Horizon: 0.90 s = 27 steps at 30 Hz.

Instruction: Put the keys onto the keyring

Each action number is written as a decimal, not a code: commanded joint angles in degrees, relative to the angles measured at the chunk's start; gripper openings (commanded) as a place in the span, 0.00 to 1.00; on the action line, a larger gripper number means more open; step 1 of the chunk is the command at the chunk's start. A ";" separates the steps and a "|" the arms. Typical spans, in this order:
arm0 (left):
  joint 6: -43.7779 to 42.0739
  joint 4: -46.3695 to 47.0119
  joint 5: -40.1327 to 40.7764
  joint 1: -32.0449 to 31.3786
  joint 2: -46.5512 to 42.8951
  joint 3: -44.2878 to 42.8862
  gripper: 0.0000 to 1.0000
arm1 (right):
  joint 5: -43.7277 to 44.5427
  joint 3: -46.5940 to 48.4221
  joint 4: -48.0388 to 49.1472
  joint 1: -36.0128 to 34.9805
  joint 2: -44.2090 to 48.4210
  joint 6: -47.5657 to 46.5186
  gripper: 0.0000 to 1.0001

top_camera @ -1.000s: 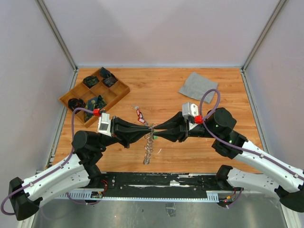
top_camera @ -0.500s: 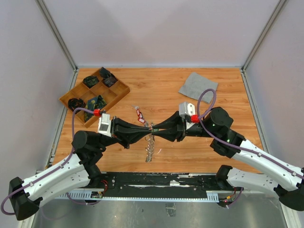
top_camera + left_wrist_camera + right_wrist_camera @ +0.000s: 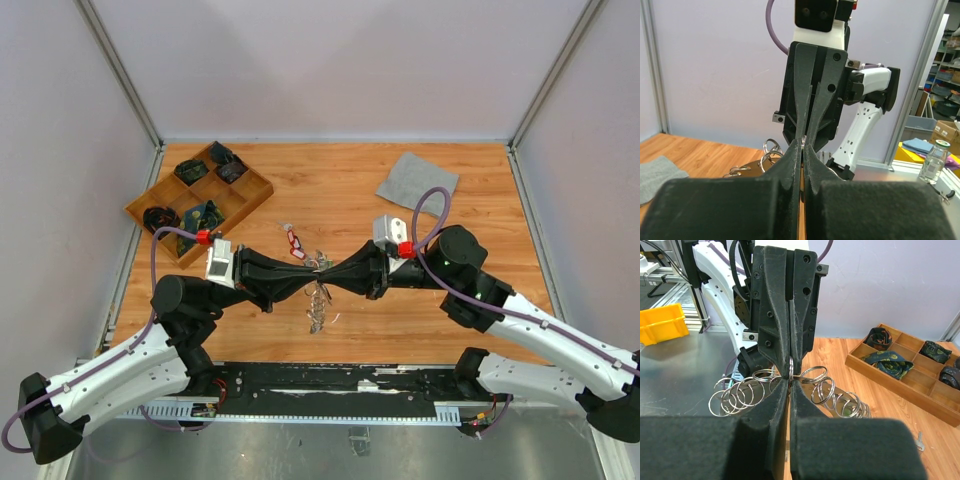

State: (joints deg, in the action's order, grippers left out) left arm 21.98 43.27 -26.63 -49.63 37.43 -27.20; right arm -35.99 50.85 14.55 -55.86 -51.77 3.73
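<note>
My left gripper [image 3: 316,273] and right gripper [image 3: 336,273] meet tip to tip above the middle of the table. Both are shut on the same thin silver ring of the keyring [image 3: 318,305], whose fringe of small rings hangs below them. In the right wrist view my right gripper [image 3: 790,381] pinches the ring, with small rings [image 3: 739,395] fanned out on both sides. In the left wrist view my left gripper [image 3: 803,148] is closed on the ring's edge, facing the right gripper's fingers [image 3: 812,95]. A key with a red tag [image 3: 294,242] lies on the table just behind.
A wooden compartment tray [image 3: 255,192] with dark items stands at the back left and shows in the right wrist view [image 3: 890,380]. A grey cloth [image 3: 417,182] lies at the back right. A small silver key [image 3: 920,441] lies on the wood.
My right wrist has moved left toward the left gripper. The hanging keyring has drawn up and bunched shorter beneath the tips. My left gripper stays shut, and my right gripper has just closed.
</note>
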 commanded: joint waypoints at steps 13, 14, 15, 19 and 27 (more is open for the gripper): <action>-3.84 -3.19 -1.81 0.24 -1.17 -4.74 0.35 | 2.38 19.68 -33.05 -0.50 -4.24 -12.48 0.01; -4.44 -4.29 -1.91 0.23 -1.22 -5.23 0.36 | 2.54 21.48 -36.39 -0.49 -4.96 -13.50 0.01; -5.23 -5.64 -2.01 0.23 -1.22 -5.80 0.37 | 2.82 23.33 -39.55 -0.48 -5.63 -14.36 0.01; -8.69 -12.05 -2.58 0.23 -1.06 -8.01 0.39 | 3.44 29.89 -50.40 -0.48 -8.32 -17.50 0.01; -14.30 -21.61 -4.66 0.23 1.72 -12.56 0.41 | 4.32 42.69 -70.03 -0.53 -14.86 -22.47 0.00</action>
State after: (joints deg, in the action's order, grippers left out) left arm 11.92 27.94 -29.39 -49.63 37.56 -36.58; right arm -32.71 88.25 -44.12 -55.96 -64.58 -14.57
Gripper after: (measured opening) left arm 0.406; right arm 0.012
